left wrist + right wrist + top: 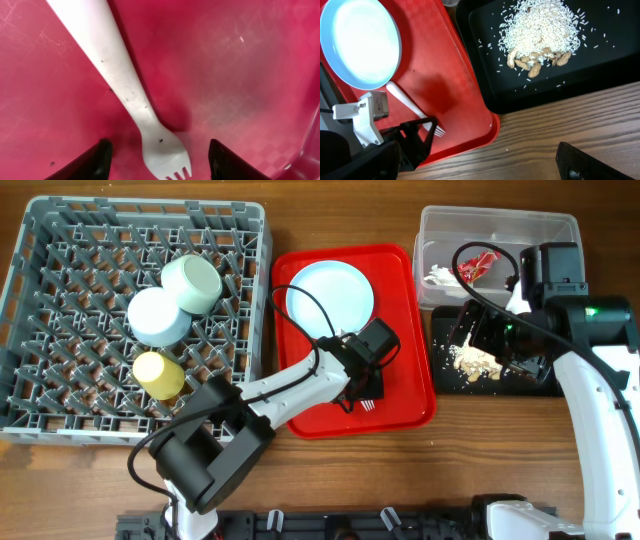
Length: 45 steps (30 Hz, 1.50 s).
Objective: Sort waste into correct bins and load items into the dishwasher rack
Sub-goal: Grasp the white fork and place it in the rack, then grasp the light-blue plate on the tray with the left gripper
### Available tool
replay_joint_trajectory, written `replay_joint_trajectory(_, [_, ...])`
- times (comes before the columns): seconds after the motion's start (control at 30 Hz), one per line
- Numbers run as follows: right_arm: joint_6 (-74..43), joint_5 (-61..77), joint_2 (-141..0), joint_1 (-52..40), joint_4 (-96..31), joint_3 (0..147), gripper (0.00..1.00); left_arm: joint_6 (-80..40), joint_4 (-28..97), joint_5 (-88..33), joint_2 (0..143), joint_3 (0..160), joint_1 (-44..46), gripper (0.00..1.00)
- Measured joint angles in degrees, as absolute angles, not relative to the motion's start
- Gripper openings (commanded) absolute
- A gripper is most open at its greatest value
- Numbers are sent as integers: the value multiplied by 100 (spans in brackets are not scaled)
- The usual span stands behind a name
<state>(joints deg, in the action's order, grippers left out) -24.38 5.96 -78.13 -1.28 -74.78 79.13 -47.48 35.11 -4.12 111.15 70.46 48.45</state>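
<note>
Fingertips (101, 161) of the left gripper (159, 162), dark and spread wide, frame the lower edge of the left wrist view; nothing is pinched between them. White fork (120, 85) lies flat on the red serving tray (240, 75), tines directly between the two fingers and pointing toward the camera. Its handle runs away up and to the left, so its long axis crosses the closing line at a slant, not squarely.

Overhead, this gripper hangs over the tray's near right part, just below the pale plate (330, 295). Right gripper (478, 335) hovers above the black tray (620, 50) and its heap of crumbs (542, 25), jaws apart and empty, well apart from the fork.

Judgement: the left arm is the nearer. Closing would likely catch the fork's neck behind the tines, and a slight wrist turn would square the grip. The dishwasher rack (120, 208) lies to that arm's left.
</note>
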Motion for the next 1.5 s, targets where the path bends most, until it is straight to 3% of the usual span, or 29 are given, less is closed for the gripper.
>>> replay_joint_trajectory(0.23, [-2438,596,-7813,-128,-7481,7913,100,-4823,3771,-281,11170,7061,4834,4])
replay_joint_trajectory(0.63, [-2438,596,-7813,-128,-7481,7913,100,-4416,4198,-290,10514,7065,4453,4])
replay_joint_trajectory(0.77, [-2438,596,-7813,-128,-7478,7913,100,-3192,4438,-95,8969,7065,3463,4])
replay_joint_trajectory(0.83, [-2438,596,-7813,-128,-7478,7913,100,-1979,4466,-16,8493,7065,2521,4])
replay_joint_trajectory(1.0, [-2438,596,-7813,-128,-7481,7913,100,-770,4329,38,8746,7065,1330,4])
replay_joint_trajectory(1.03, [-2438,596,-7813,-128,-7485,7913,100,-694,4303,40,8895,7065,1264,22])
replay_joint_trajectory(1.07, [-2438,596,-7813,-128,-7487,7913,100,-644,4272,75,9017,7065,1236,49])
replay_joint_trajectory(1.17, [-2438,596,-7813,-128,-7522,7913,100,-558,4169,220,9109,7065,1236,66])
replay_joint_trajectory(1.37, [-2438,596,-7813,-128,-7520,7913,100,-521,3826,204,9109,7065,1579,65])
replay_joint_trajectory(1.5, [-2438,596,-7813,-128,-7518,7913,100,-432,2884,-213,9205,7057,2630,67])
